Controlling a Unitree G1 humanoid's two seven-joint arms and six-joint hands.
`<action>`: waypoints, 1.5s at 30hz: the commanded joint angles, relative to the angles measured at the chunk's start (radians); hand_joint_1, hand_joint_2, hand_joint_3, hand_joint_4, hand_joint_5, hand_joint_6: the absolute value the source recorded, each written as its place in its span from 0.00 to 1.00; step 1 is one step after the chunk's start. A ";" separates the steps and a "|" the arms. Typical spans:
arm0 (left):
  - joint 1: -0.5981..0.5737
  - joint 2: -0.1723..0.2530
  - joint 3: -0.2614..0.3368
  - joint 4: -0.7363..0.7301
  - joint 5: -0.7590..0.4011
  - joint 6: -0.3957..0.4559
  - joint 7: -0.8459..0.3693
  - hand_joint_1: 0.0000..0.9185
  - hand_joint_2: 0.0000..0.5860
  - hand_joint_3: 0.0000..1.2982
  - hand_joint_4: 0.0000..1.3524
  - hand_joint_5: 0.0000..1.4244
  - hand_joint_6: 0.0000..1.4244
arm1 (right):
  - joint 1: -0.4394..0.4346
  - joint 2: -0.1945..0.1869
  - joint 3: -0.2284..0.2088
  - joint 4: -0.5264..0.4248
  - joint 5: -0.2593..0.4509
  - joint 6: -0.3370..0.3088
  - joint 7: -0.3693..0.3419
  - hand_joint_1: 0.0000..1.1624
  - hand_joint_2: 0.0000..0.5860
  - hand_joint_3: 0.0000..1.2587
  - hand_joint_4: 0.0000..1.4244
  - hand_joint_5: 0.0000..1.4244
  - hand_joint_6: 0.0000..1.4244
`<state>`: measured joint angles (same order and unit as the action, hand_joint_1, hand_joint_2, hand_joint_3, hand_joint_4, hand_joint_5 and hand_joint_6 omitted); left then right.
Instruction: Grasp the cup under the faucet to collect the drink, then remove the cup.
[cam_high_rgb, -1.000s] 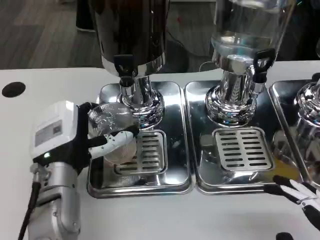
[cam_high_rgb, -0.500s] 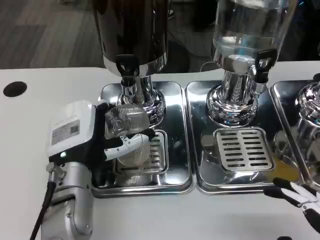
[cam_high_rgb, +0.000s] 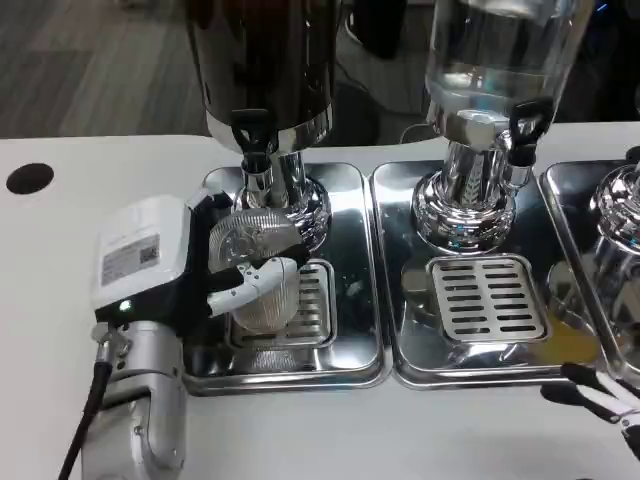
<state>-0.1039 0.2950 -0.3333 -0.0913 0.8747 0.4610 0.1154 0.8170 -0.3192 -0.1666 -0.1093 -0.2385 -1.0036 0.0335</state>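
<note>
The clear ribbed plastic cup is sitting in the left hand, over the slotted grate of the left steel drip tray, beneath the black faucet of the dark dispenser. The clear-tank dispenser is standing to the right on the white worktop.

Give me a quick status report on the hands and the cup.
Left hand grips cup beneath dark dispenser's faucet. Right hand at table edge, holding nothing. Nothing blocking the cup.
</note>
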 joint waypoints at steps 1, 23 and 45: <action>0.022 -0.013 0.010 -0.032 0.007 0.003 -0.001 0.15 0.07 0.24 0.26 0.44 0.40 | 0.009 -0.004 -0.007 0.007 0.020 -0.021 0.010 0.47 0.76 0.22 0.09 0.08 0.03; 0.124 -0.017 0.195 -0.330 -0.109 -0.214 0.037 0.05 0.10 0.25 0.21 0.51 0.48 | -0.009 0.009 0.009 0.007 0.003 -0.013 0.020 0.48 0.74 0.22 0.09 0.08 0.03; 0.036 -0.066 0.158 -0.271 -0.179 -0.247 -0.058 0.09 0.13 0.32 0.27 0.56 0.52 | -0.008 0.003 0.000 0.024 0.015 -0.025 0.019 0.47 0.72 0.21 0.09 0.08 0.02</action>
<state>-0.0704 0.2228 -0.1740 -0.3646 0.7058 0.2346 0.0703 0.8083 -0.3154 -0.1636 -0.0859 -0.2346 -1.0154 0.0458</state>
